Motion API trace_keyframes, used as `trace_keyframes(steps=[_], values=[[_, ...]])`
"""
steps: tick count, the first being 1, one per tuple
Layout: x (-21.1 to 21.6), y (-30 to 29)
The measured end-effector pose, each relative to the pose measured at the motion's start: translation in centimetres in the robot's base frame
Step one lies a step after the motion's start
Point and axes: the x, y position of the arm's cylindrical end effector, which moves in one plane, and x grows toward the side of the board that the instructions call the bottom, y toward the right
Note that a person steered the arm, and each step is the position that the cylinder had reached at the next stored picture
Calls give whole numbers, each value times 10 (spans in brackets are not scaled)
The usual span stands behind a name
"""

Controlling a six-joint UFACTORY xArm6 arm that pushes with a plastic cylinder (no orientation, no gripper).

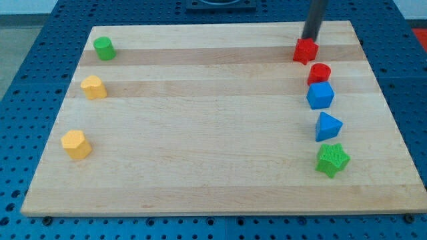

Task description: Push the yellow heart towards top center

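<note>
Yellow heart (pixel 93 87) sits at the view's left; my tip (pixel 309 37), a jawless rod, ends just behind red block (pixel 305 51), contact unclear.

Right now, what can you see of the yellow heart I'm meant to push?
The yellow heart is a small, chunky block, matte like plastic, with a lobed top. It sits flat on the wooden board near the view's left edge, below the green cylinder and above the other yellow block. Nothing touches it. My tip is far off at the view's top right, against the red block.
</note>
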Motion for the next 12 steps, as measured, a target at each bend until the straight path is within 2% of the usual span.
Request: trace_keyframes(steps=[1,2,3,4,6,7,9,10,11,12], values=[[16,-33],[48,-19],[51,-19],[51,-60],[160,-244],[171,-311],[177,-349],[192,-399],[187,-433],[153,-430]])
